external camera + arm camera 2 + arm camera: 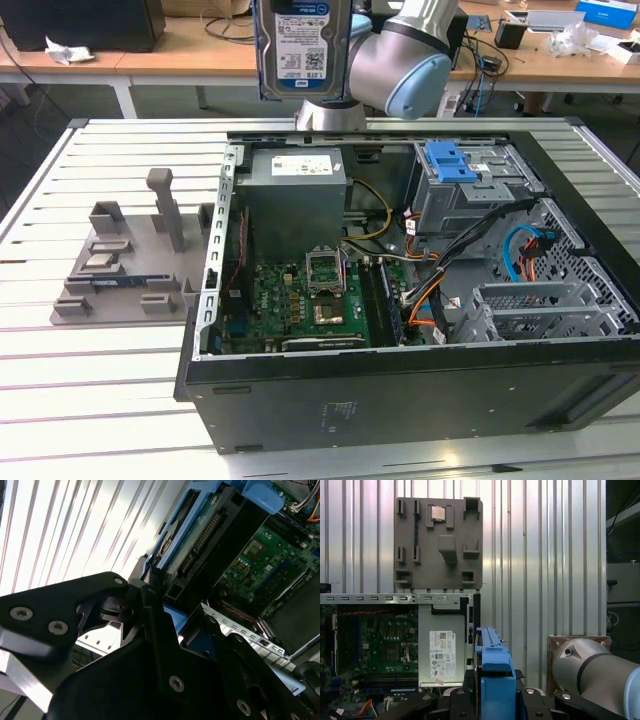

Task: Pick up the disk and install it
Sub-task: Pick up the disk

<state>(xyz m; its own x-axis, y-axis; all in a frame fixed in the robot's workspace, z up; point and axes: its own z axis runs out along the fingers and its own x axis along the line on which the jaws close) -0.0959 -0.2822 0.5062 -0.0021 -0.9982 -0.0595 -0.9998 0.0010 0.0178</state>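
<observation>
Slatted white table [100, 350], open black PC case [400, 410] below: my pincer [495, 700] clamps silver, blue-framed hard disk [302, 45] by its edges. Prob. stiff, fairly heavy, shock-fragile; best held at frame sides.

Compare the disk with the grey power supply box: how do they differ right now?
The disk hangs in the air, upright in the gripper; the power supply box sits inside the case. The disk is smaller and blue-edged; the power supply box is plain grey. Both bear a printed label.
</observation>
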